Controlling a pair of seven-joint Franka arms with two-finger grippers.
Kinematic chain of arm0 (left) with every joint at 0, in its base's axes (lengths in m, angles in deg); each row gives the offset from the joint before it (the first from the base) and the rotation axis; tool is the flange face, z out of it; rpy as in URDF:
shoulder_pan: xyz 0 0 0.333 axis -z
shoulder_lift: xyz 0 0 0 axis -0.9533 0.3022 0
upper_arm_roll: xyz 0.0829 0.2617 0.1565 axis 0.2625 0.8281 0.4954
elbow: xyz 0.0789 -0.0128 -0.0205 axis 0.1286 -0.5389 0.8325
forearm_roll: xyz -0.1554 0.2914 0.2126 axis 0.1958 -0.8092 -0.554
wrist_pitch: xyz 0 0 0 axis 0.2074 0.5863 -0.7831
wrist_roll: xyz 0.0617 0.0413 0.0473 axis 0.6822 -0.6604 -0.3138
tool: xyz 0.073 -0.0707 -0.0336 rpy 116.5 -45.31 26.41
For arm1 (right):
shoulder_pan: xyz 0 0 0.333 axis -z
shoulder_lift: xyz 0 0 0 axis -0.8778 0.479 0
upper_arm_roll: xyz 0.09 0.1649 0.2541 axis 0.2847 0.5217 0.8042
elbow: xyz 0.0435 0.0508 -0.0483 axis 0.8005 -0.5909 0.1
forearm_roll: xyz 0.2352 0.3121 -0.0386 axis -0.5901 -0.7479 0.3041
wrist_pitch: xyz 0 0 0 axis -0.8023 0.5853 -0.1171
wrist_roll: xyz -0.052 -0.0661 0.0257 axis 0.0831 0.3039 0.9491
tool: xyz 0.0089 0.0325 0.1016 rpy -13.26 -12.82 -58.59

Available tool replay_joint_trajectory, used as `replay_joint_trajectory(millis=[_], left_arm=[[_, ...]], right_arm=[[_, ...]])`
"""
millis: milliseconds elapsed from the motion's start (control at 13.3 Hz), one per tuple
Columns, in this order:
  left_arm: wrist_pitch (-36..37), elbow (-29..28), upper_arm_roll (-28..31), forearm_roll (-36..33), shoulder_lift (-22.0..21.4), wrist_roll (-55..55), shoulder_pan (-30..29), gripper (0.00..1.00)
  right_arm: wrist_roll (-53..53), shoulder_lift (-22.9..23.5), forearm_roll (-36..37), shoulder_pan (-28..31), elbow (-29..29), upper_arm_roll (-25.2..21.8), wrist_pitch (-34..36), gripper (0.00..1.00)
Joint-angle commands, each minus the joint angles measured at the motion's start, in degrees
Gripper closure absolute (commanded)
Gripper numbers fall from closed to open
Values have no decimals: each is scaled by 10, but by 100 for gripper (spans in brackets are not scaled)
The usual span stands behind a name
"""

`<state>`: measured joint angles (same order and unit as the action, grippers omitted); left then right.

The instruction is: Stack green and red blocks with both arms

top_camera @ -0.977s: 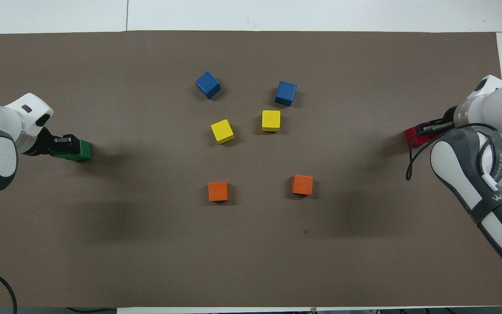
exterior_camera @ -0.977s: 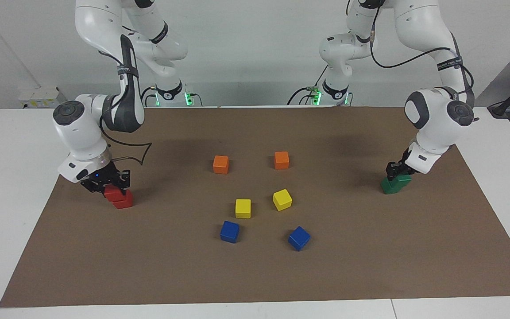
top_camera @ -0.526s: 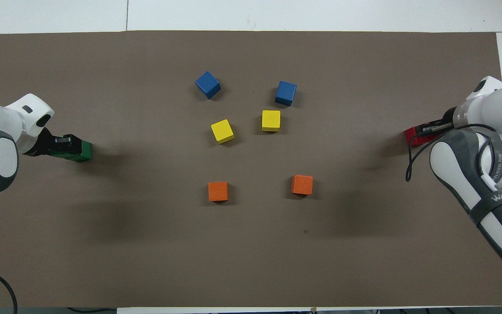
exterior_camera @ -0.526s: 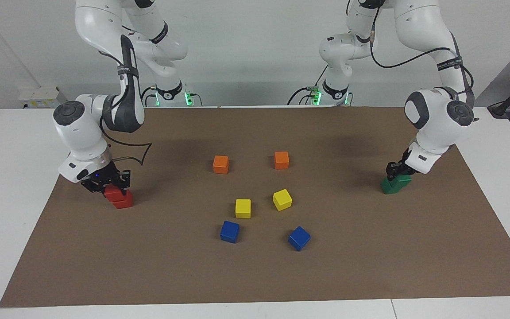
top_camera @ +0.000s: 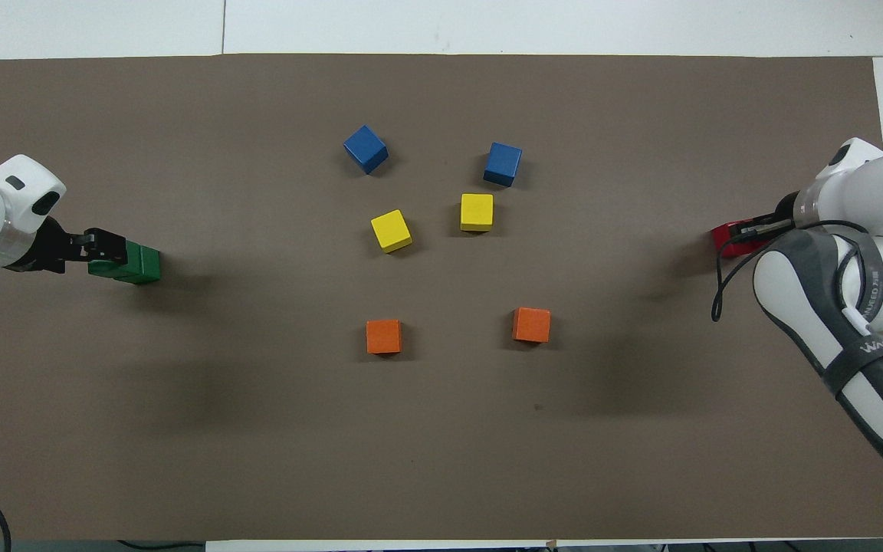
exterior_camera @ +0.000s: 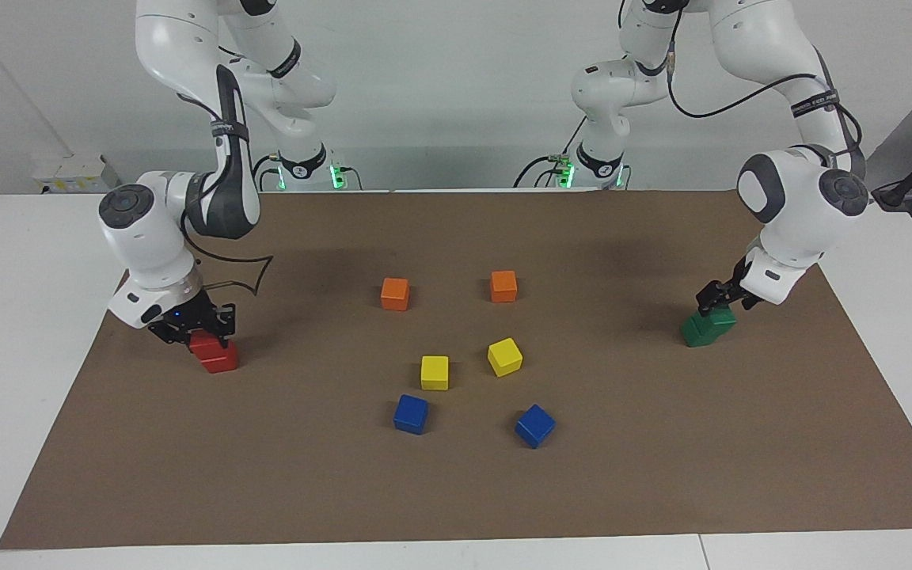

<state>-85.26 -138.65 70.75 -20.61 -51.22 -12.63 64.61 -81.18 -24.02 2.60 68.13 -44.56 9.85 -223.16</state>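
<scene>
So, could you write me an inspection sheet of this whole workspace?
Surface: brown mat on a white table.
Job's things: green blocks stacked at the left arm's end; red blocks stacked at the right arm's end.
Clutter: two orange cubes, two yellow cubes and two blue cubes mid-mat, unstacked.
Grippers: left gripper just over the green stack; right gripper shut on the upper red block.
Cables: black cable loops off the right arm's wrist.
Surroundings: white wall; small white box at the back left, blue bin at the right edge of the facing view.
</scene>
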Motion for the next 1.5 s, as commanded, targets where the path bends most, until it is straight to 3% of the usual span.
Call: replay_joint_trajectory(millis=[0, 301, 902, 1428], left_arm=[[76, 48, -4, -3, -21, -4, -5, 0], [164, 109, -10, -1, -25, -46, 3, 0], [231, 106, -10, -1, -96, -41, 3, 0], [235, 109, -13, -3, -107, -40, 3, 0]], right_arm=[[6, -3, -10, 5, -10, 5, -10, 100], [6, -3, -14, 1, -10, 5, -10, 100], [6, -3, -14, 1, -9, 5, -10, 100], [4, -3, -14, 5, -9, 5, -10, 100]])
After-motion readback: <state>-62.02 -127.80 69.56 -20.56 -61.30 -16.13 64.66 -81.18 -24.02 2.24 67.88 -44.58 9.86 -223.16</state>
